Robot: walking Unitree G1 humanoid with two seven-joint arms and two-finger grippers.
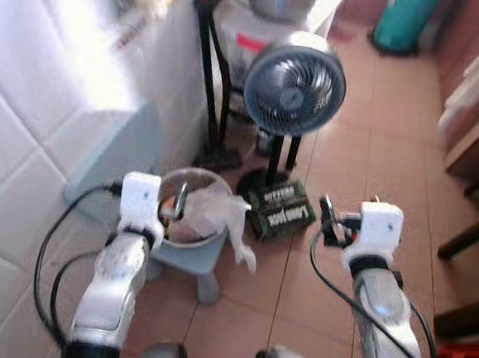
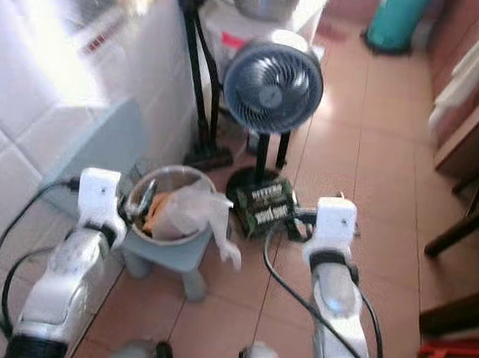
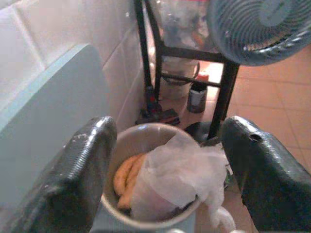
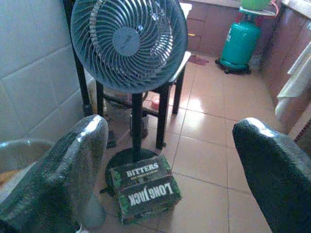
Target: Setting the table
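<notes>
A tiled kitchen floor [image 1: 366,147] seen from above. On the left, by the white tiled wall [image 1: 28,129], a round bowl [image 1: 189,208] sits on a small pale blue stool [image 1: 195,263]; it holds yellowish food [image 3: 125,177] and a crumpled clear plastic bag [image 3: 177,177]. The left gripper [image 3: 165,160] hovers just near of the bowl, jaws wide apart and empty. The right gripper [image 4: 170,160], also wide open and empty, points at a green Bitters carton [image 4: 145,194] beside a standing fan [image 4: 129,43]. A teal gas cylinder [image 4: 239,42] stands far right.
</notes>
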